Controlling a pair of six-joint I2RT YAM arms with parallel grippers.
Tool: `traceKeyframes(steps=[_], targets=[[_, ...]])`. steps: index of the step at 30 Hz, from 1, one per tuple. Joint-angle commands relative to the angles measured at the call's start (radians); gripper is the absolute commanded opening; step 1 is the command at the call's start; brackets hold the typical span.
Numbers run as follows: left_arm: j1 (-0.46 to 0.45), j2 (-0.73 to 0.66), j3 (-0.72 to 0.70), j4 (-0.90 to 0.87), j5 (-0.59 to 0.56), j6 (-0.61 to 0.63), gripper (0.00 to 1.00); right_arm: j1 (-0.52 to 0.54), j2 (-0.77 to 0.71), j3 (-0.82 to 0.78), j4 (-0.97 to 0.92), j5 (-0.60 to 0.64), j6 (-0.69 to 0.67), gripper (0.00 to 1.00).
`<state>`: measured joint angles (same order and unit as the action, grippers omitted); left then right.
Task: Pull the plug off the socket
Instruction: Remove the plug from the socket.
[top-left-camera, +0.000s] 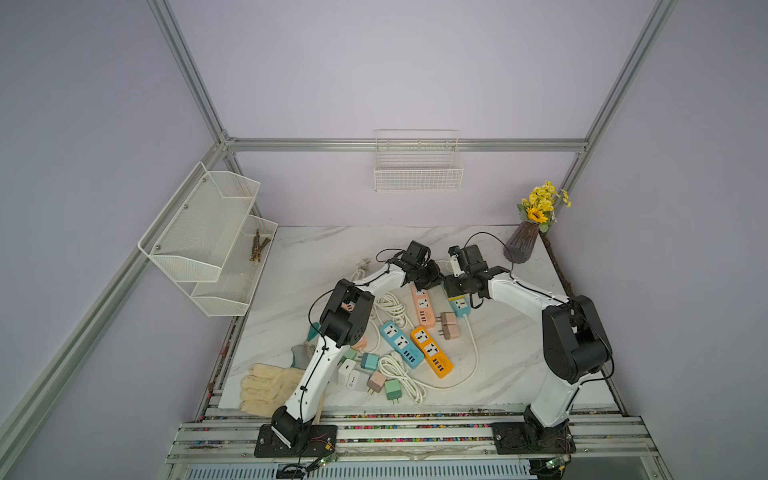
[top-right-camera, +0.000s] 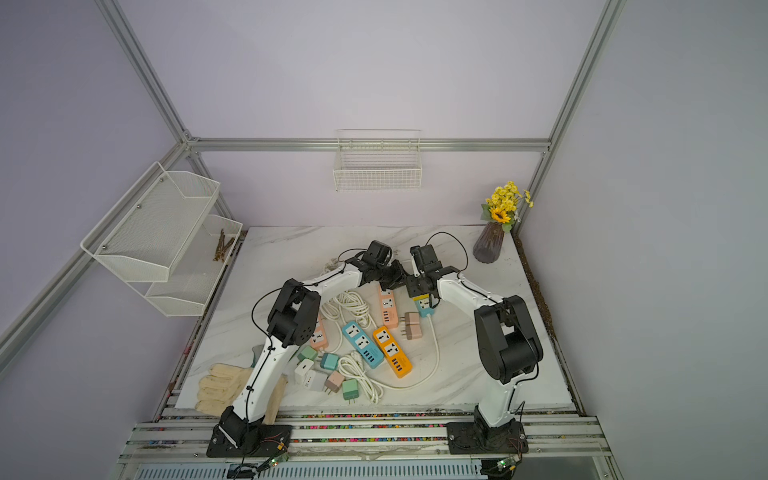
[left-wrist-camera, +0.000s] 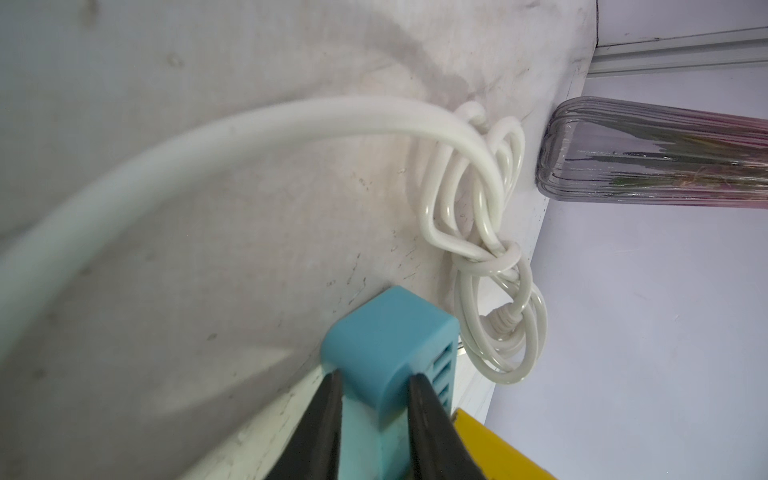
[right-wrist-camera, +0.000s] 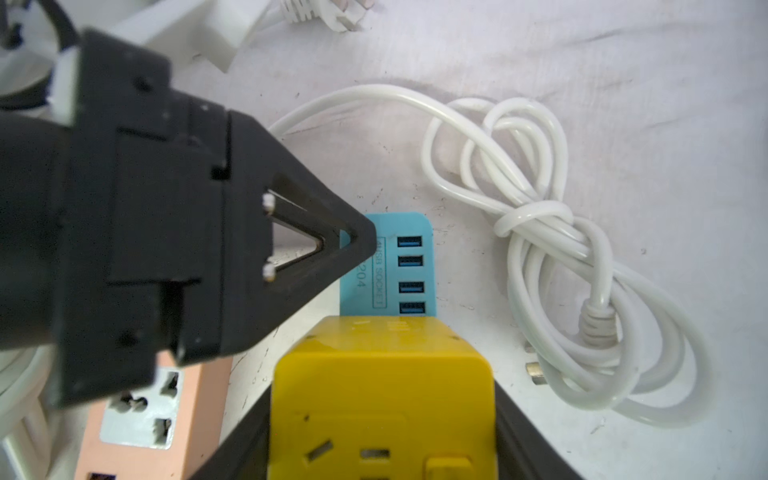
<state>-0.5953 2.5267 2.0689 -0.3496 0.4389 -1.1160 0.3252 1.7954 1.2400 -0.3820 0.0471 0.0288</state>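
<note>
The blue power strip (right-wrist-camera: 390, 226) is held just above the marble-patterned tabletop (top-left-camera: 332, 249), toward its far middle. The yellow adapter plug (right-wrist-camera: 374, 365) is seated in the strip, standing up from its face next to the row of USB ports.

The strip is pinned by the left gripper (left-wrist-camera: 374, 376). Its black fingers (left-wrist-camera: 320, 415) are closed narrowly across the USB end, one against the top face and one against the underside, apparently so that the socket is kept down while the plug is drawn off. The plug is clasped by the right gripper (right-wrist-camera: 382, 399), whose jaws are held wide by the block and pressed against two opposite flanks. The pull is judged ready to be made, with the plug not yet lifted out.

Both pieces are moulded of hard, smooth plastic with rounded corners. The strip is a flat slab printed with small lettering. The plug is a boxy cube with slots cut into its upper face and a raised square button. Little purchase is offered by such slick flanks, so a slip is judged possible.

A knotted bundle of white cable (right-wrist-camera: 540, 232), glossy and round in section, is seen just beside the strip. A peach power strip (right-wrist-camera: 137, 407) lies on its other side. The tabletop is scuffed and speckled.
</note>
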Motion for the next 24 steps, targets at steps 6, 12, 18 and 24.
traceKeyframes(steps=[6, 12, 18, 24], targets=[[-0.001, 0.082, -0.048, -0.120, -0.053, -0.005, 0.29, -0.013, -0.172, -0.209, 0.226, -0.182, 0.050, 0.18], [-0.001, 0.082, -0.042, -0.117, -0.052, -0.002, 0.29, 0.081, -0.219, -0.239, 0.273, -0.067, 0.022, 0.17], [-0.001, 0.075, -0.060, -0.114, -0.049, 0.001, 0.29, 0.064, -0.124, -0.046, 0.109, 0.086, 0.036, 0.18], [-0.001, 0.065, -0.067, -0.106, -0.046, 0.010, 0.29, 0.008, -0.114, -0.052, 0.088, 0.032, 0.053, 0.17]])
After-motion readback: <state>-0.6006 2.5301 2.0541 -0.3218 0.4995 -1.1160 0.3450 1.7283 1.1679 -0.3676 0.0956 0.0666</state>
